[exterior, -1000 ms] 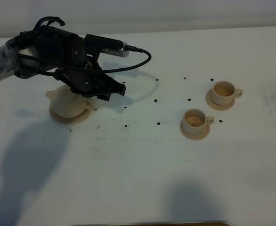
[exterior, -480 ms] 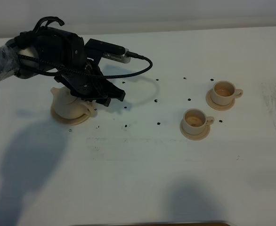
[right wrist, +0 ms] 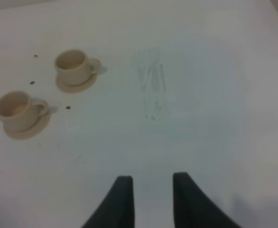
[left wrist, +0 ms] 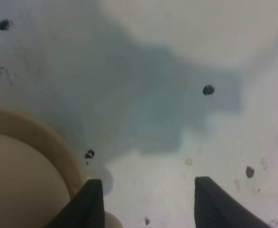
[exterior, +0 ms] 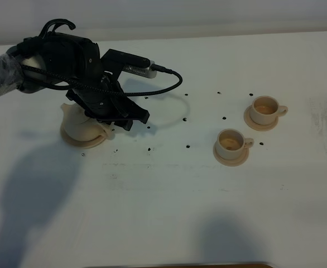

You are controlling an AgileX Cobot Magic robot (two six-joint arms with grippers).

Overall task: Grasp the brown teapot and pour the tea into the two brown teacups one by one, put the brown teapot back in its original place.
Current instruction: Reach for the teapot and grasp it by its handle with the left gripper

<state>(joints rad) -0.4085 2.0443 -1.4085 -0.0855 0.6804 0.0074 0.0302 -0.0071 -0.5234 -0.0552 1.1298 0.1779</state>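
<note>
Currently the squat round pale tan ceramic teapot (exterior: 77, 124) sits upright on a flat round tan saucer (exterior: 74, 142) at the left of the white worktop (exterior: 169, 195). Its loop handle is turned toward the middle. The black left claw (exterior: 135, 117) hangs just beside that handle side, released. In the left wrist view its fingers (left wrist: 89, 204) stand apart with dark-specked worktop and the tip of the teapot's handle between them. The teapot's body lies outside the gap, close against one finger.

Well apart, on the right, stand two small tan ceramic cups, the nearer teacup (exterior: 230, 142) and the farther teacup (exterior: 264, 109), each on its own little saucer. The right claw (right wrist: 151, 194) is half open and empty over bare worktop, well clear of both cups.
</note>
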